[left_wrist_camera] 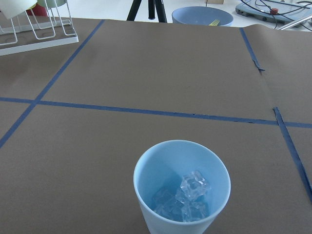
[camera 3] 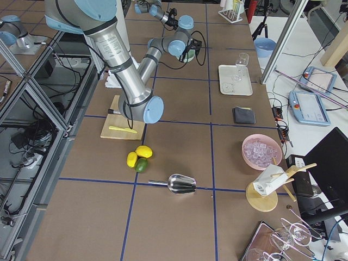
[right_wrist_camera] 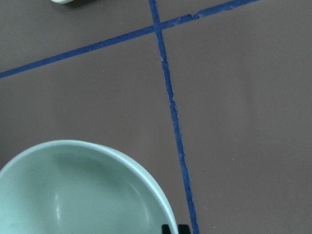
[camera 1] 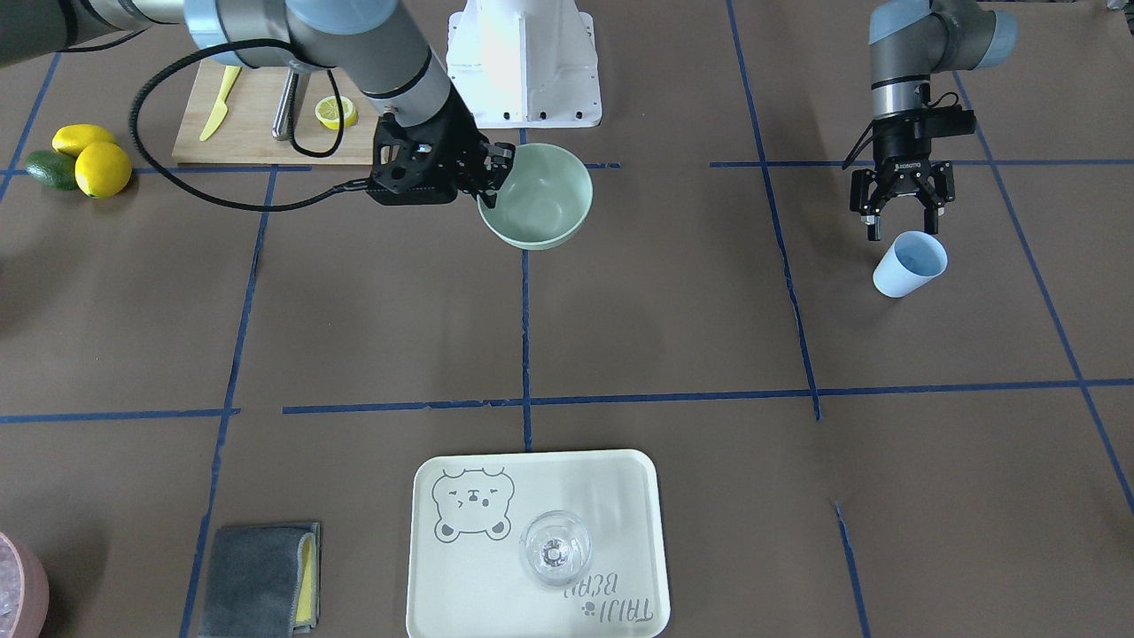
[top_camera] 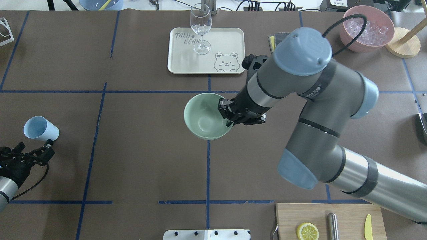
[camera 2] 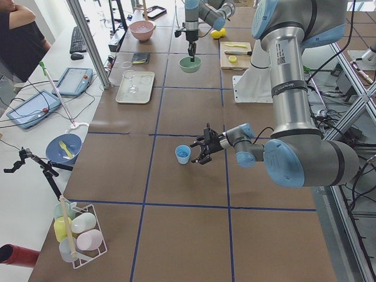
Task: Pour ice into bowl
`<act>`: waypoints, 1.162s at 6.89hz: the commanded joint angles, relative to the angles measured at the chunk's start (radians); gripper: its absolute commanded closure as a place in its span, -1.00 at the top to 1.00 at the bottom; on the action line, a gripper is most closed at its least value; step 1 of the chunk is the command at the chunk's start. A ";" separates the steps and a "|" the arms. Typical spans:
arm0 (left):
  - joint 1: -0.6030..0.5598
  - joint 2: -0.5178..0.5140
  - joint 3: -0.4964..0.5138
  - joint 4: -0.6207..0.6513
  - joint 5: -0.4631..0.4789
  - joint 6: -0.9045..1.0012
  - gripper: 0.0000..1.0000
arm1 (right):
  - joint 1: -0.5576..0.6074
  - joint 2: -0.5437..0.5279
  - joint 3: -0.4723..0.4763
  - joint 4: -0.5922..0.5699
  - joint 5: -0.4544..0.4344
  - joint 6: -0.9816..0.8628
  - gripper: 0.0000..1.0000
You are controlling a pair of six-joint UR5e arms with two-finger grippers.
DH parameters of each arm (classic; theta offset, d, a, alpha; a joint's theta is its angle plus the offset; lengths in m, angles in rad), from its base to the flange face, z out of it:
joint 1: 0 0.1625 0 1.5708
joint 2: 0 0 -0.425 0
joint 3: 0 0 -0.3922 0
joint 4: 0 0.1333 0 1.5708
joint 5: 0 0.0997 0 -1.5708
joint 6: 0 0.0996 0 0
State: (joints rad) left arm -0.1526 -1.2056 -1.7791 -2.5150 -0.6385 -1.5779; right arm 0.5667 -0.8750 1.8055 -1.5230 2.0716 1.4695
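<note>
grey tube links w/ pale blue joint caps on right arm (top_camera: pixel 320 100) & left arm (camera 1: pixel 904 53). black right gripper (camera 1: pixel 499 170); black left gripper (camera 1: pixel 905 227) w/ white lettering. black cable (camera 1: pixel 266 209), white base (camera 1: pixel 523 62).

mint-green bowl (camera 1: pixel 540 199), light blue cup (camera 1: pixel 910 263), clear ice (left_wrist_camera: pixel 187 197)

The round pale mint-green bowl (camera 1: pixel 540 208) has a smooth, matt finish with only a faint sheen inside. The small light blue cup (left_wrist_camera: pixel 144 190) looks like smooth satin plastic, and the small clear ice cubes (left_wrist_camera: pixel 194 184) in it are glassy and bright. The table's brown covering (camera 1: pixel 664 292) is matt and paper-like, crossed by strips of blue tape (camera 1: pixel 525 337) with rough edges. The cream rectangular tray (top_camera: pixel 180 60) is smooth and low-gloss, and the stemmed wine glass (top_camera: pixel 200 25) on it is clear glass. The folded grey cloth (camera 1: pixel 252 576) looks napped, the pale wooden cutting board (camera 1: pixel 252 115) bare-grained, and the silver scoop (camera 3: pixel 182 184) polished metal.
</note>
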 commanded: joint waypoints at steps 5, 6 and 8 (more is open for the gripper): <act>0.001 -0.084 0.087 -0.010 0.132 -0.002 0.98 | -0.073 0.166 -0.224 0.006 -0.097 0.018 -1.00; 0.001 -0.138 0.134 -0.010 0.132 -0.001 0.98 | -0.088 0.209 -0.279 0.009 -0.116 0.018 -1.00; -0.007 -0.149 0.162 -0.011 0.131 -0.002 0.98 | -0.091 0.229 -0.301 0.009 -0.117 0.028 -1.00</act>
State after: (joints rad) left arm -0.1545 -1.3463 -1.6311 -2.5260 -0.5073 -1.5796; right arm 0.4791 -0.6569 1.5171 -1.5144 1.9572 1.4946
